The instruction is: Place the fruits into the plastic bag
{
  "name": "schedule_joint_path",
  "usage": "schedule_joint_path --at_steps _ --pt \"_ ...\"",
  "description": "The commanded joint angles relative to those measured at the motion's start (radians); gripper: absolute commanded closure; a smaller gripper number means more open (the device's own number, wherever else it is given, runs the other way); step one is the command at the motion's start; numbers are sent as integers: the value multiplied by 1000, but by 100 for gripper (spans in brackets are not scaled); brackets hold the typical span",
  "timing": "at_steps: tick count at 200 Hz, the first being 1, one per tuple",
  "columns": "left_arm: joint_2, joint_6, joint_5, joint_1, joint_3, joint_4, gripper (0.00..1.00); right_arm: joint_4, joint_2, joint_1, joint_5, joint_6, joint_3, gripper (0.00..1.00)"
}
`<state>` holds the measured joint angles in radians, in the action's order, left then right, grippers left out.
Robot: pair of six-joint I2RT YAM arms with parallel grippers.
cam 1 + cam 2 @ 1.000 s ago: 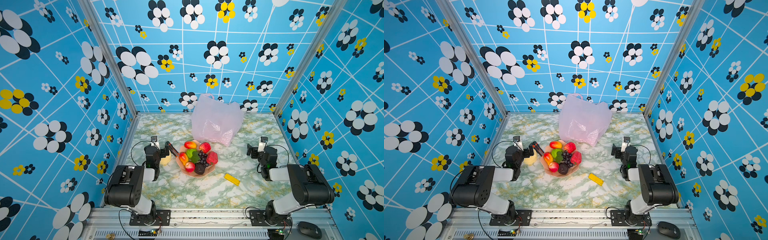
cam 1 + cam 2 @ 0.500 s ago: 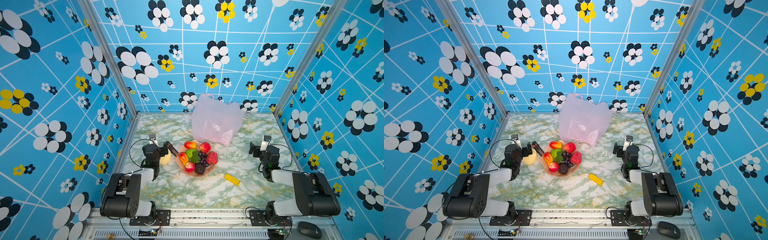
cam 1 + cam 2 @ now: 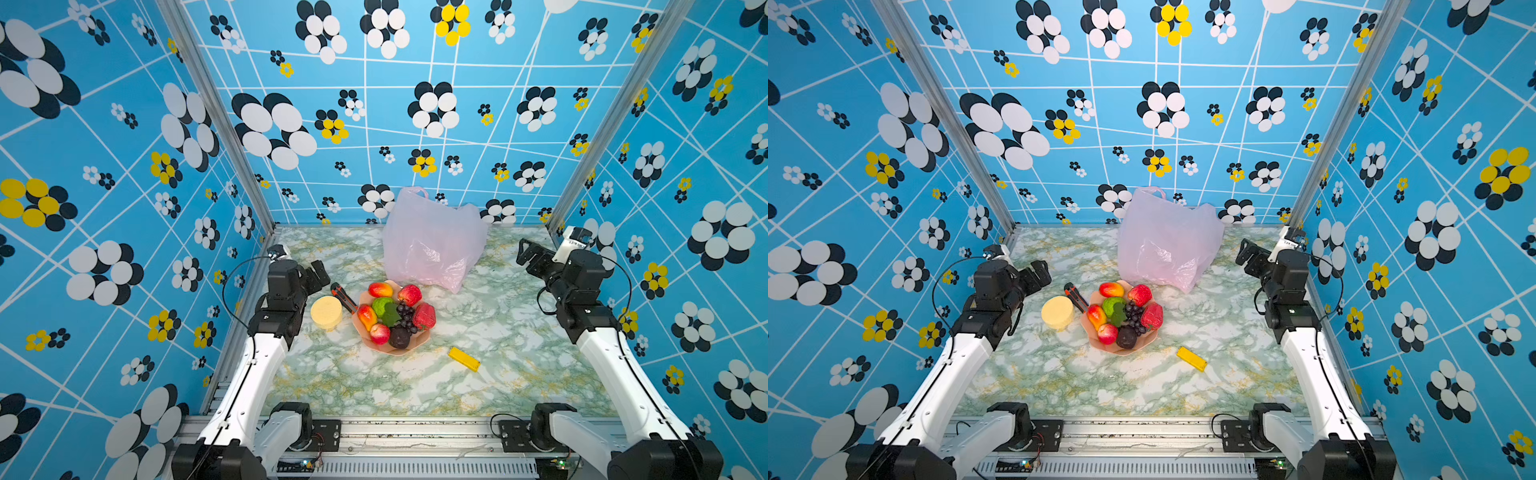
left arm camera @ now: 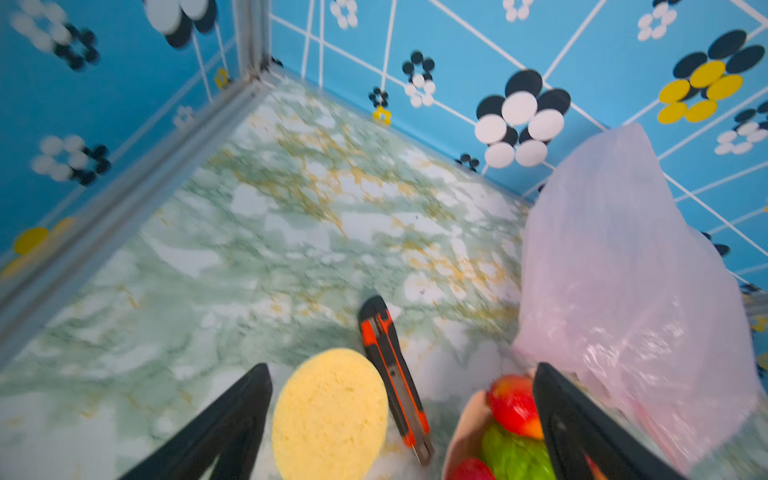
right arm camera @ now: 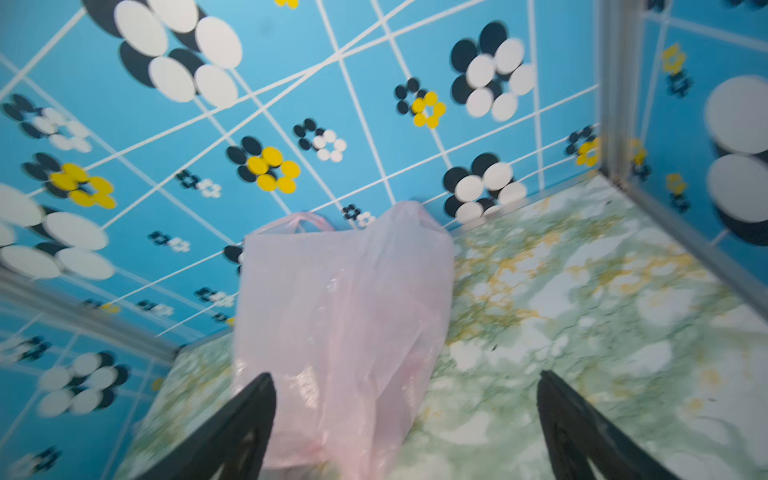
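Sitting near the left jaws: fruits [image 3: 392, 316].

The bag [image 3: 432, 245] is presenting as thin translucent plastic, crinkled and catching glossy highlights. The fruits [image 3: 424, 316] are shining smooth and glossy, while the plate [image 3: 405, 351] is looking matt. The worktop [image 3: 374, 386] is showing a smooth marble-print finish with a faint sheen. The yellow disc [image 4: 328, 415] is appearing porous and matt, like sponge. The knife [image 4: 390, 365] is reading as hard plastic. The posts [image 3: 222, 124] are showing brushed metal.
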<state>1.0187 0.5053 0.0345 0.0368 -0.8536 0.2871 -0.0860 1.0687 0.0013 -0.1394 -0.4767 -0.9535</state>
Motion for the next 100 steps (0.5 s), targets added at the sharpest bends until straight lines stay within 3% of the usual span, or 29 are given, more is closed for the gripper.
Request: schedule_joint_path --at_steps 1,27,61,100 --pt "-32 110 266 -2 -4 229 1 -273 38 0 -356 -141 -15 1" --pt "-102 179 402 -1 64 222 1 -305 16 19 -476 -184 30 1" --pt "-166 236 462 0 127 203 1 -351 -11 67 -449 -198 88 1" --pt "-145 268 502 -2 161 175 1 -327 5 151 -425 -215 150 1"
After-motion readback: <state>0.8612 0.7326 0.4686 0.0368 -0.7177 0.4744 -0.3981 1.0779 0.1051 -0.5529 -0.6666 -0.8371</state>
